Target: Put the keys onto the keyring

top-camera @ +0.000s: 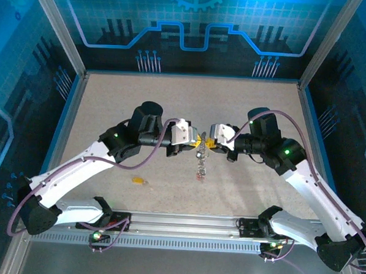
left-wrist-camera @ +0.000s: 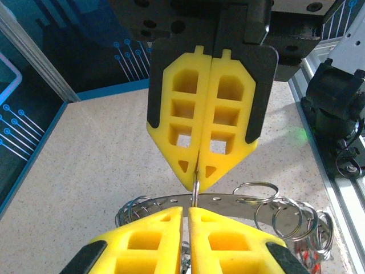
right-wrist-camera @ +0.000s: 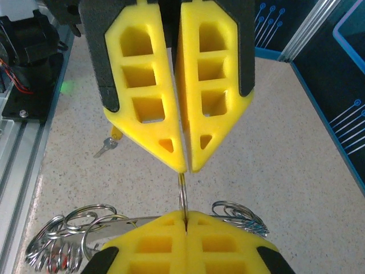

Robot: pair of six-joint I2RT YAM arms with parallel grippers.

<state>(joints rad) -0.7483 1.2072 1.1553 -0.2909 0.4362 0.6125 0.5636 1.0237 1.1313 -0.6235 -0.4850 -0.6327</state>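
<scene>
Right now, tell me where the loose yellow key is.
The yellow key lies on the table, left of centre in the top view. It sits apart from the keyring to its right, close to the left arm.

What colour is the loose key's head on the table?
Yellow; the loose key shows best in the top view.

Speckled beige surface [top-camera: 110,115], fenced by blue walls [top-camera: 195,27]. Carries one yellow-headed key [top-camera: 139,181], lying left of centre, toward the near edge.
</scene>
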